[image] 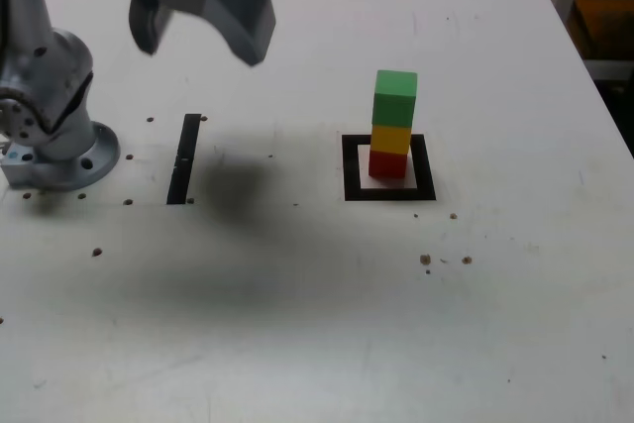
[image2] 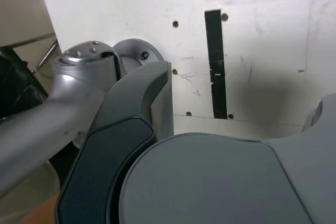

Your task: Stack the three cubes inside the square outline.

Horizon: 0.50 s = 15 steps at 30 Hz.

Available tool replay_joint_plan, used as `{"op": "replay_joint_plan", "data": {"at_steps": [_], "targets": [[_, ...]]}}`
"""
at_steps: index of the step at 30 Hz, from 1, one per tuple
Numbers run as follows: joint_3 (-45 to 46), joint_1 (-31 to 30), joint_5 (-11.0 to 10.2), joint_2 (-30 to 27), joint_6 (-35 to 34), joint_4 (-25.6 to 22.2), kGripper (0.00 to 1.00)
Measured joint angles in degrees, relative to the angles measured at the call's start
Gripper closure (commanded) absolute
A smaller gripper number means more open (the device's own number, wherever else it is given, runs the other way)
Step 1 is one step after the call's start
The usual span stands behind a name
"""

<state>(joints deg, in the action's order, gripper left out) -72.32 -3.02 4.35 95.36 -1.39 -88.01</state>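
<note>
Exterior view: spread hand (image: 203, 32) above black tape strip (image: 183, 158), apart from stacked cubes (image: 393, 126).

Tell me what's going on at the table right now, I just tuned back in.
The three cubes stand in one tower inside the square outline: the red cube at the bottom, the yellow cube on it, the green cube on top. Nothing is holding them. The arm's hand hangs open and empty, well above the table, off to the exterior view's left of the tower, near the straight black tape strip. The stack looks finished.
</note>
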Motion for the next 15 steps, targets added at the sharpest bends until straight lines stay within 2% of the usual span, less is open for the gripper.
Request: {"op": "replay_joint_plan", "data": {"at_steps": [8,15], "targets": [[15.2,-3.6,3.4,1.0,-0.1,16.0,0.00],[21.1,-8.0,6.3,1.3,-3.0,19.9,0.01]]}}
